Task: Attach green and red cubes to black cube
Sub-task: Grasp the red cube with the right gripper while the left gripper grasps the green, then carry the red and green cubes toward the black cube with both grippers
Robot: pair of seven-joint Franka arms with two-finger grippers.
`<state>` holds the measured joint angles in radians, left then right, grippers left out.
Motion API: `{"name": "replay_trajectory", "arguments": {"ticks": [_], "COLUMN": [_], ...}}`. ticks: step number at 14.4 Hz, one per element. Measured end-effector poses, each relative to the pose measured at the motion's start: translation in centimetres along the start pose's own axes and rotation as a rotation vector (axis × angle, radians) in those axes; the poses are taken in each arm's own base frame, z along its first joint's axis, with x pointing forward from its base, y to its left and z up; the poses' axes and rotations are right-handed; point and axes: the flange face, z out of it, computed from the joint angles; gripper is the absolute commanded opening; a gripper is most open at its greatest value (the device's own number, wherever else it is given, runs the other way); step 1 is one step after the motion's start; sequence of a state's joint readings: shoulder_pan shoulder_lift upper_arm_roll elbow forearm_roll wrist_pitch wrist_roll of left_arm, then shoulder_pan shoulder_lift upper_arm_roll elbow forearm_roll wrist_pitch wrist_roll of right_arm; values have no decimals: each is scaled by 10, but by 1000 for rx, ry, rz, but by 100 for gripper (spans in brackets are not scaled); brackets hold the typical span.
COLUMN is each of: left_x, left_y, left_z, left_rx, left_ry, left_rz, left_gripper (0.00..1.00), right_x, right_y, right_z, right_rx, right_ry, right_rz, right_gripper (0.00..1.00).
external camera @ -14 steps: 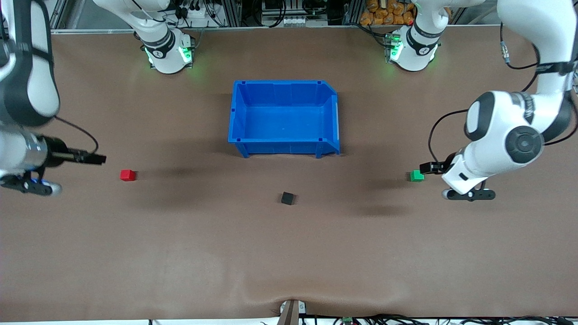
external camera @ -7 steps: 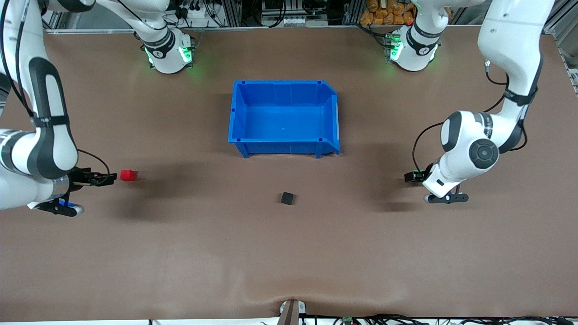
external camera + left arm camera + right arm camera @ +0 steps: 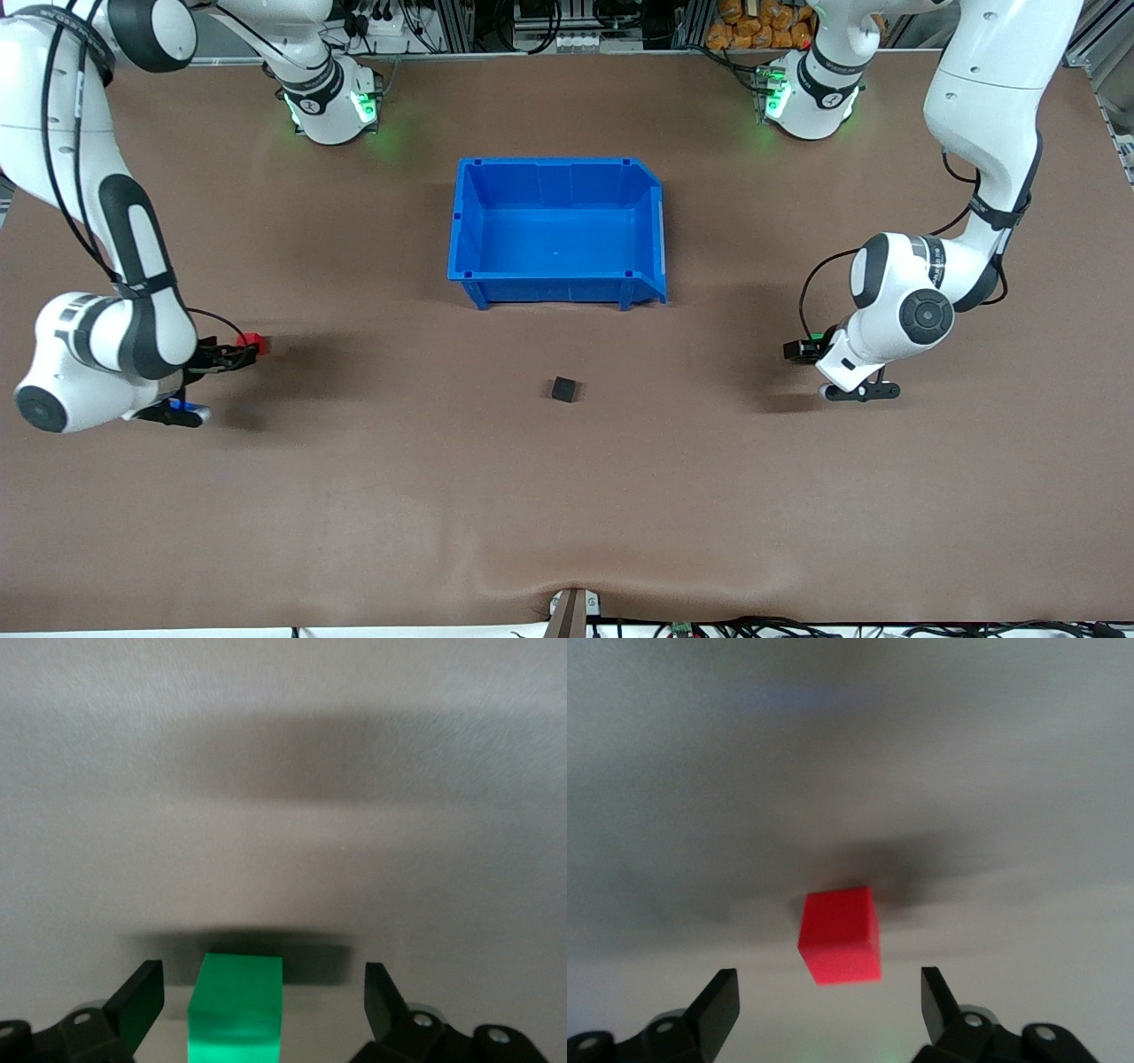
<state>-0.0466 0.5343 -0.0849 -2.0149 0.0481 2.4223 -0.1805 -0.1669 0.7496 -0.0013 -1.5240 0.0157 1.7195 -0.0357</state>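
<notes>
The red cube lies on the brown table toward the right arm's end. My right gripper is low at it, open, and the cube sits just ahead of the fingertips, untouched. The green cube lies toward the left arm's end, between the open fingers of my left gripper, apart from both. The gripper hides it in the front view. The black cube lies alone mid-table, nearer the front camera than the blue bin.
An empty blue bin stands at the table's middle, between the two arm bases and the black cube. The brown table stretches wide toward the front camera.
Both arms have swung down and inward. The right gripper has reached the red cube; the left gripper has come down around the green cube and now covers it in the front view.
</notes>
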Motion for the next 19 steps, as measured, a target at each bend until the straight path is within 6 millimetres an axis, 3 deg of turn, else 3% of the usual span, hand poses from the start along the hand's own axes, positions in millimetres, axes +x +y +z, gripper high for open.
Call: {"name": "replay_trajectory", "arguments": {"ticks": [1, 2, 3, 4, 5, 9, 11, 13, 15, 17, 19], "left_x": [-2, -4, -4, -3, -3, 11, 26, 41, 54, 66, 72], "left_y": [0, -1, -2, -4, -6, -2, 9, 27, 57, 100, 145], "left_z": [3, 6, 6, 3, 0, -18, -42, -70, -92, -97, -84], "left_rx": [9, 15, 18, 21, 24, 20, 9, 0, -2, -14, -41], "left_ry": [-10, -24, -33, -38, -42, 1, 40, 60, 61, 54, 33], "left_rz": [8, 10, 7, -10, -37, -200, -323, -471, -620, -797, -951], "left_gripper": [19, 0, 0, 0, 0, 0, 0, 0, 0, 0, 0], "right_x": [3, 6, 8, 10, 11, 6, -2, -13, -25, -32, -34], "right_y": [-3, -4, -3, -1, 2, -2, -26, -65, -111, -162, -213], "right_z": [6, 10, 14, 18, 22, 25, 14, -12, -41, -52, -55], "right_rx": [-13, -33, -47, -52, -56, -44, -5, 73, 175, 247, 284], "right_ry": [3, 12, 22, 31, 33, -10, -62, -121, -158, -199, -189], "right_rz": [-7, -14, -17, -16, -15, 69, 177, 280, 393, 541, 712], "right_gripper": [71, 59, 40, 12, 0, 0, 0, 0, 0, 0, 0]}}
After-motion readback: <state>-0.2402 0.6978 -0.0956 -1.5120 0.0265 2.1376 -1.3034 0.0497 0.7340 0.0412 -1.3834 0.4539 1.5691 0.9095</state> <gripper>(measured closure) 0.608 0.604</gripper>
